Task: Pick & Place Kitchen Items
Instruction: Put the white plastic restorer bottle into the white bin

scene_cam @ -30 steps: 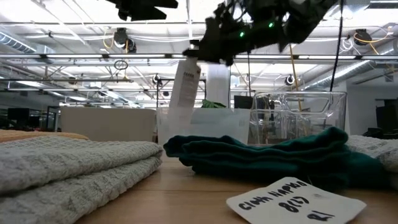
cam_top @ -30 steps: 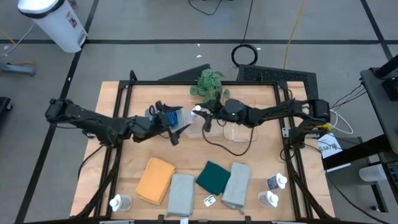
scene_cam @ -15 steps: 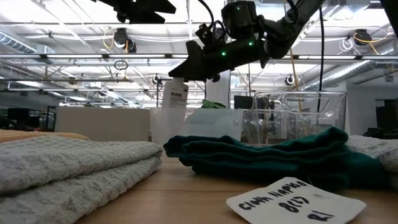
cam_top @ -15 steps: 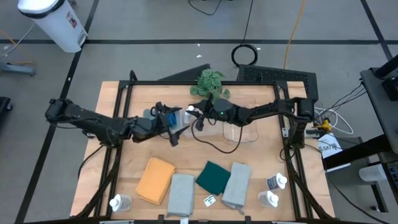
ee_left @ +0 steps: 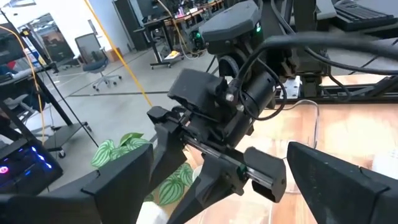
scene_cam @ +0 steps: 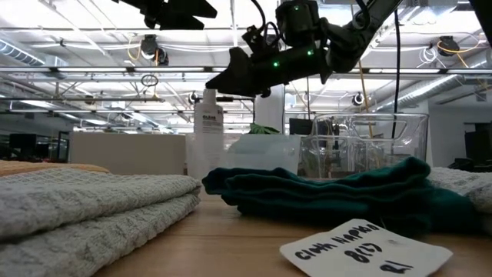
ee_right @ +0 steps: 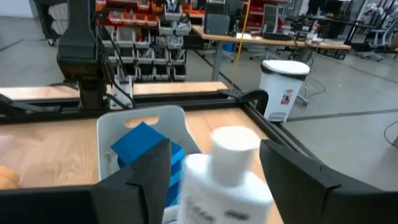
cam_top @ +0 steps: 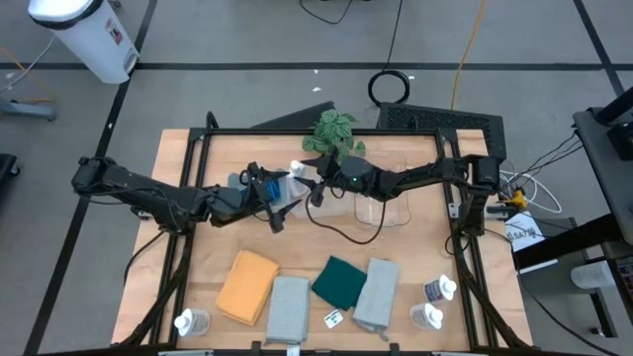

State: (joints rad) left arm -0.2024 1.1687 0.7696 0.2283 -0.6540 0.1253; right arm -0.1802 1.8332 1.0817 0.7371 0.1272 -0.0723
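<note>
Leftmost, the left gripper (cam_top: pixel 279 202) hangs with its fingers spread and nothing between them, just beside the clear bin that holds the blue sponges (ee_right: pixel 144 144). Next to it, a white squeeze bottle (scene_cam: pixel 208 132) stands upright between that bin and the neighbouring one; in the low view its cap sits just under the right gripper (cam_top: pixel 315 184), and the right wrist view looks down on the cap between that gripper's two dark fingers (ee_right: pixel 297 182), which stand apart on either side without clearly pressing it. So the right gripper reads as released, or very nearly so, though whether a pad touches the bottle cannot be told. Further right sits the empty-looking clear bin (scene_cam: pixel 367 146), and nearer the front edge lie the orange cloth (cam_top: pixel 247 286), grey cloths (cam_top: pixel 288 309) and dark green cloth (cam_top: pixel 342 281).

The risk, as judged from here, is the bottle tipping: a tall, narrow thing with fingers close around its cap would topple if the arm drew sideways rather than straight up. The two grippers are also near each other and could clash.
</note>
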